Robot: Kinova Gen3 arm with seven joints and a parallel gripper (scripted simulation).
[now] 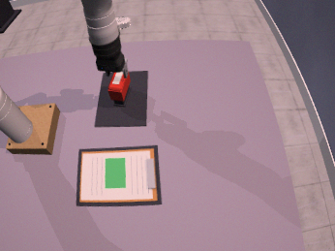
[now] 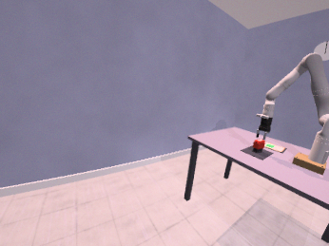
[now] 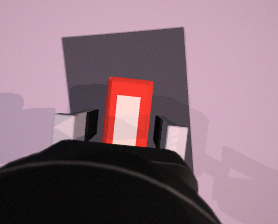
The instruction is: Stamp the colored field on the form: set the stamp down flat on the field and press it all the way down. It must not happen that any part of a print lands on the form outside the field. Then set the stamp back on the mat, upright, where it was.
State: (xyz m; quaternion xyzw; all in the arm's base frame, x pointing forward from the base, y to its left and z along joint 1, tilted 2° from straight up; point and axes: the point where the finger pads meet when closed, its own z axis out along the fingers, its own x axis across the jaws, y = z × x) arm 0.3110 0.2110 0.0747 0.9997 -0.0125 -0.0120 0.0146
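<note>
The gripper [image 3: 124, 131] is spread wide and grasps nothing; in the wrist view its 2 fingers stand one on each side of the red block-shaped stamp with a white top panel [image 3: 128, 118], with a narrow gap showing between each finger and the stamp. The stamp stands upright on the dark grey square mat [image 1: 123, 101], in the upper part of the mat, left of centre in the top view. Below the mat, toward the lower left of that frame, lies the orange-backed clipboard with a white form [image 1: 90, 172], whose green rectangular field [image 1: 115, 172] sits apart from the stamp. All rest on the pale purple surface [image 1: 218, 127].
</note>
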